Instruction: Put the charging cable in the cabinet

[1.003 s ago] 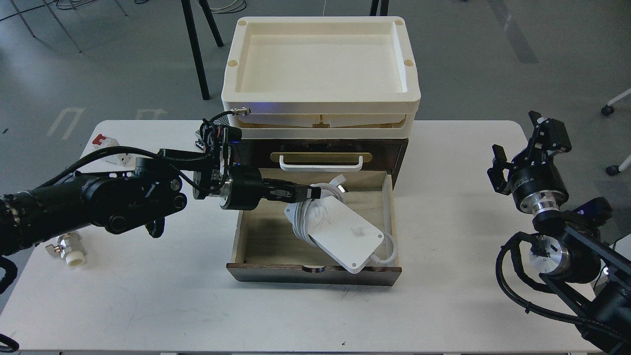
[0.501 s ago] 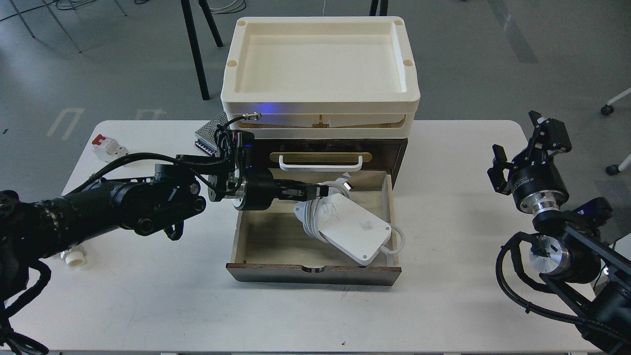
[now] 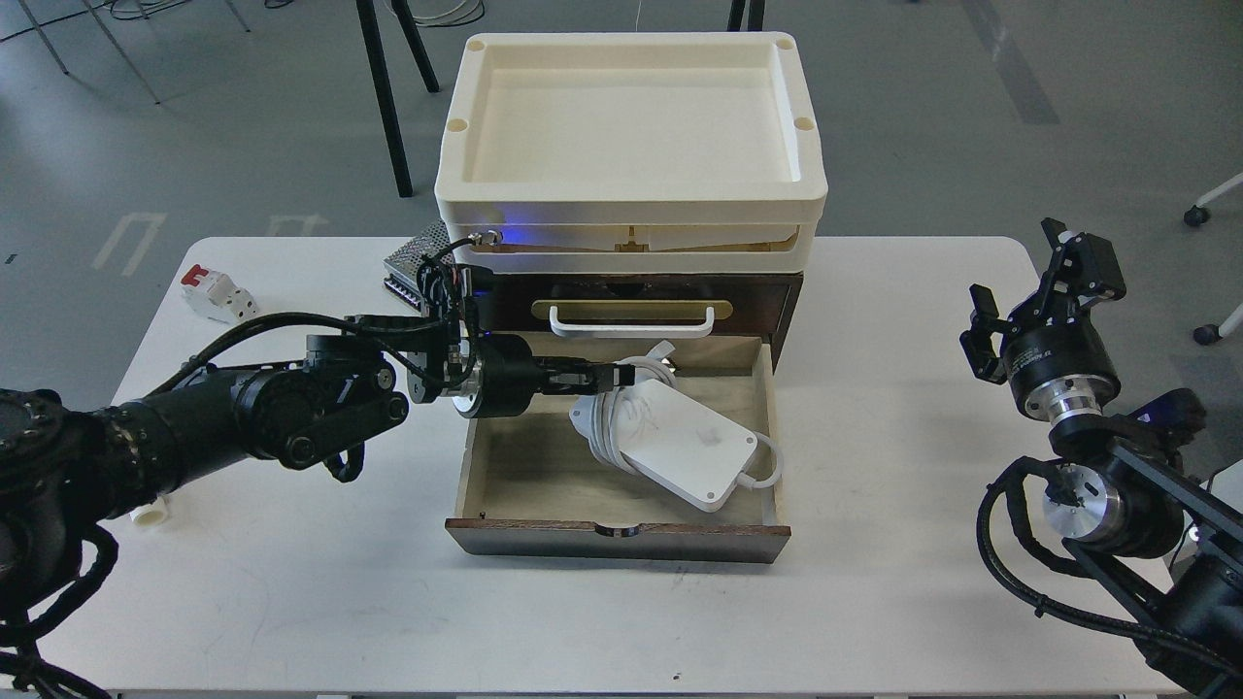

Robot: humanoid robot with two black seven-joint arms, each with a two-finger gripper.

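The charging cable point(image 3: 680, 445), a flat white adapter with cord coiled round its left end, lies tilted inside the pulled-out pale wood drawer point(image 3: 515, 466) of the dark brown cabinet point(image 3: 789, 303). My left gripper point(image 3: 621, 374) reaches in from the left over the drawer's back left part and is shut on the coiled cord end. The cabinet's white handle point(image 3: 631, 320) on a brass plate sits above the open drawer, and cream trays point(image 3: 631, 209) are stacked on top. My right gripper point(image 3: 1015, 264) is open and empty, raised at the table's right side.
A perforated metal power supply box point(image 3: 413, 257) sits behind my left arm next to the cabinet. A white-and-red breaker point(image 3: 216, 291) lies at the far left. A small white fitting point(image 3: 151, 513) shows under my left arm. Black chair legs point(image 3: 388, 87) stand behind the table.
My left gripper has lowered the cable a little, so the adapter now sits lower in the drawer. The right arm has not moved.
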